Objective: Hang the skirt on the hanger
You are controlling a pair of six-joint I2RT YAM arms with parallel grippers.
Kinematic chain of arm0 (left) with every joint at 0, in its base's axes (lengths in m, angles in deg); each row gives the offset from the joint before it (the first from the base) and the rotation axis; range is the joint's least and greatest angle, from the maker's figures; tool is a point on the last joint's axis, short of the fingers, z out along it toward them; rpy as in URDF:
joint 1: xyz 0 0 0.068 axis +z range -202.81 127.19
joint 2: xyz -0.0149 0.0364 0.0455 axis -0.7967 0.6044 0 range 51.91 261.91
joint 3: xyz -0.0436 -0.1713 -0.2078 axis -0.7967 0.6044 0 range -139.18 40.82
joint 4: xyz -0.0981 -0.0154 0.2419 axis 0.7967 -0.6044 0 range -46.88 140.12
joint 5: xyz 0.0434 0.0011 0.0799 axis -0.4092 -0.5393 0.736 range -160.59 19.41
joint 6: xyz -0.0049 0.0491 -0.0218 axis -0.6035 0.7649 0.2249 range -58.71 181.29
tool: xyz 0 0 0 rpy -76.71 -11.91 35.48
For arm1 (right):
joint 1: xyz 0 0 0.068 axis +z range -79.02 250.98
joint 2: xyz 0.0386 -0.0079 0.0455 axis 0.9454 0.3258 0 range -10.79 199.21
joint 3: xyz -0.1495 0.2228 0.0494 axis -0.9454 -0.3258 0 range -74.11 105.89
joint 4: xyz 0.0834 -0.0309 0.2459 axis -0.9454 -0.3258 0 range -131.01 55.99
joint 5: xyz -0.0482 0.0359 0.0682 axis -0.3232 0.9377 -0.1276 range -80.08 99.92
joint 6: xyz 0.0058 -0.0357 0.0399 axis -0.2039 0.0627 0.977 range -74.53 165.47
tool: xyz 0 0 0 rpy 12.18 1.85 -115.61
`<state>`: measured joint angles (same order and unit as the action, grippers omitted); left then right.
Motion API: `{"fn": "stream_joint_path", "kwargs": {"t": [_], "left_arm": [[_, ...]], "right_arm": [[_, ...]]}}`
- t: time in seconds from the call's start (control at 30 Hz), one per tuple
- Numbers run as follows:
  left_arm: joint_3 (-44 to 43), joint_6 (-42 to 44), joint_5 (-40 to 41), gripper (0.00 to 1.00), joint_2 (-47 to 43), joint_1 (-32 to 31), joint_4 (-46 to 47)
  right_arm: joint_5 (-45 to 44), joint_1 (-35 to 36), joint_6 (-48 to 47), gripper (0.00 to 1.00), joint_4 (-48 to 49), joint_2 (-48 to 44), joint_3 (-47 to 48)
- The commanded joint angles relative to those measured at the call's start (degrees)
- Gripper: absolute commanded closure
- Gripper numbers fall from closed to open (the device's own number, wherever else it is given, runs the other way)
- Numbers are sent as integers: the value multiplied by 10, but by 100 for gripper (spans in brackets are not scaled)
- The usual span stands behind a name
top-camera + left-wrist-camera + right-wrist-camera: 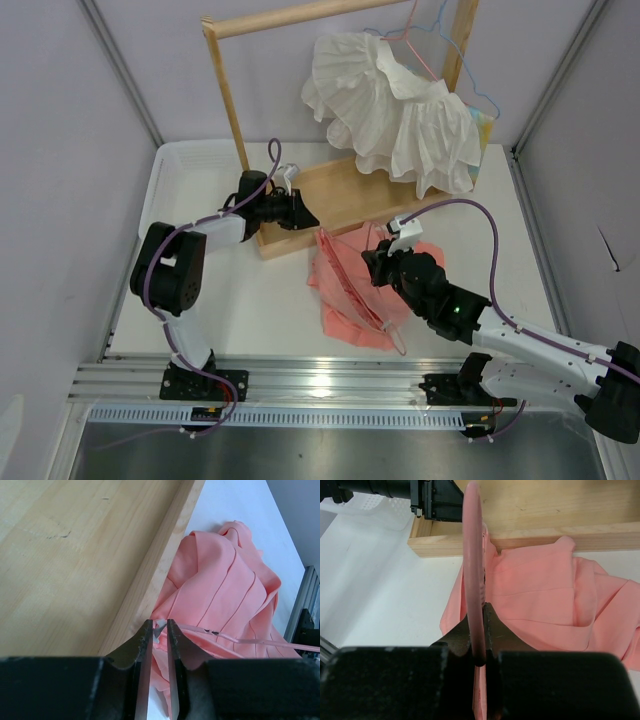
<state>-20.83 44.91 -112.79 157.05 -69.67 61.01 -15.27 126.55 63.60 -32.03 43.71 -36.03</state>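
The salmon-pink skirt [345, 300] [225, 595] [545, 595] lies crumpled on the white table against the front of the wooden rack base. The pale-pink wire hanger [352, 292] [250, 641] [471, 555] runs across it. My right gripper [378, 258] [481, 612] is shut on the hanger's wire, over the skirt's upper part. My left gripper [305, 213] [160, 630] sits at the base's front edge. Its jaws stand narrowly apart, with the skirt's edge and the hanger's small grey clip between the fingertips.
The wooden rack's base [340, 195] [75, 555] [545, 510] borders the skirt at the back. A white ruffled garment [400, 110] hangs from the rail, with a light-blue hanger [482, 100] behind it. A white perforated tray [185, 165] sits at the back left.
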Motion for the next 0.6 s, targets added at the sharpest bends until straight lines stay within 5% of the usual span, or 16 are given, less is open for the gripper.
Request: {"fn": "stream_joint_path", "kwargs": {"t": [0.0, 0.23, 0.57], "left_arm": [[-22, 18, -6, 80, 6, -5, 7], [-29, 20, 2, 98, 4, -12, -2], [-40, 16, 10, 100, -1, -19, -12]], "right_arm": [[-15, -6, -12, 100, 25, -3, 30], [-13, -6, -26, 100, 40, 1, 28], [0, -6, -49, 100, 79, 8, 17]]}}
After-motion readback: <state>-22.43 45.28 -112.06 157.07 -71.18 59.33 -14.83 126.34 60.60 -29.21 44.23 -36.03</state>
